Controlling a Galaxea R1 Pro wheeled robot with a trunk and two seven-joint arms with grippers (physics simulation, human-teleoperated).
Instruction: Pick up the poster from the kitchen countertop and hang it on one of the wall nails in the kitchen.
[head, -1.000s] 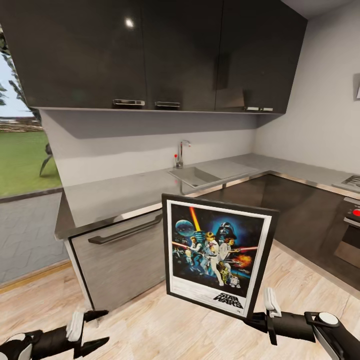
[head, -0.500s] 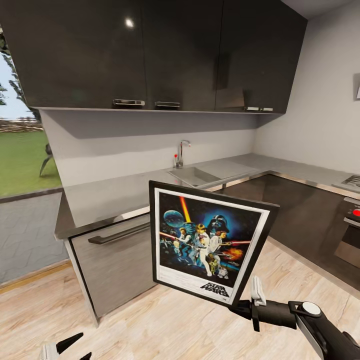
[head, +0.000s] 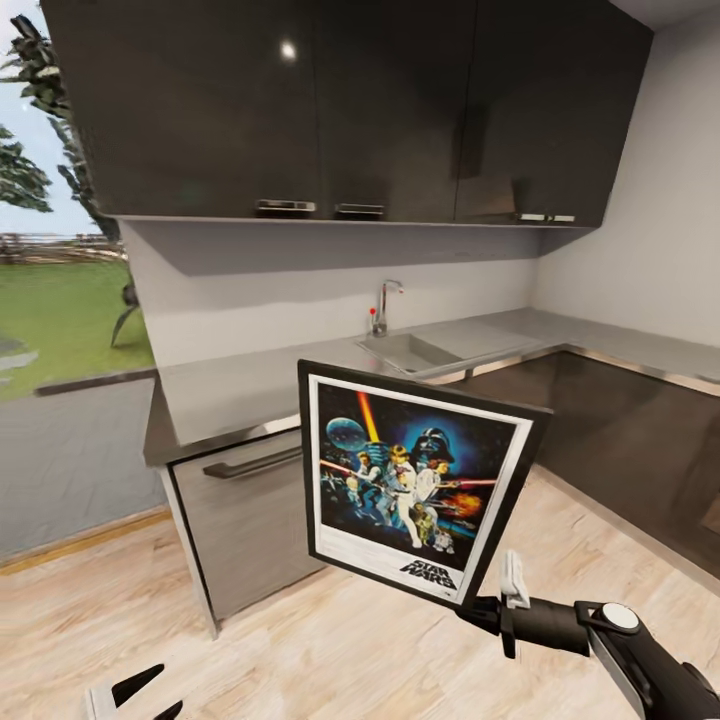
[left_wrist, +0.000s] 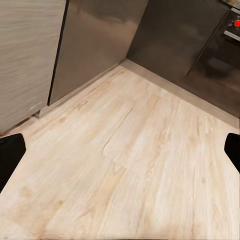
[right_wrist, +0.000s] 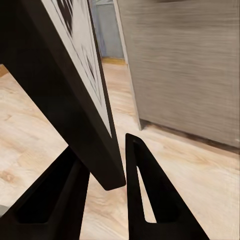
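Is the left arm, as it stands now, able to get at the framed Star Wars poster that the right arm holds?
Probably yes. The left gripper hangs low with open jaws over bare wooden floor; nothing stands between it and the black-framed poster, held at its lower corner by the right gripper. It must rise.

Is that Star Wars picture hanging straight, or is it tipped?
Tipped. The poster leans sideways in mid-air, pinched at its lower corner by the right gripper, above the wooden floor.
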